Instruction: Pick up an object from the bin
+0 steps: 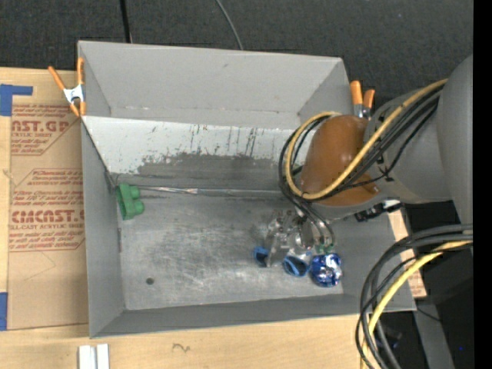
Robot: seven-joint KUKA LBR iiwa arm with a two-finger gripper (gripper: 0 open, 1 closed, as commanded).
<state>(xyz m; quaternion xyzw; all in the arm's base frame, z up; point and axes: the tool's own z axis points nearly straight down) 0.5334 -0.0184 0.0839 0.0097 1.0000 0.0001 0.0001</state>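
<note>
View: camera view, looking down into the bin.
Bin: a grey metal box with sloping walls and a flat floor.
Gripper: low over the floor, in the lower right of the frame, under the arm's orange cover.
Grip: it cannot be told whether it is open or closed, or whether it has anything in it.
Nearest thing: a blue and white crumpled ball.
Which way it lies: just below the gripper in the frame, toward the bottom wall. The gripper's blue fingertips reach down there too, and the ball is just right of them.
Their line: the two fingertips and the ball make a short row that runs left to right.
Touching: too tangled to tell.
Far thing: a green block by the left wall, well apart from the gripper.
Next move, as a guess: a small shift to the right should put the gripper on the ball.
</note>
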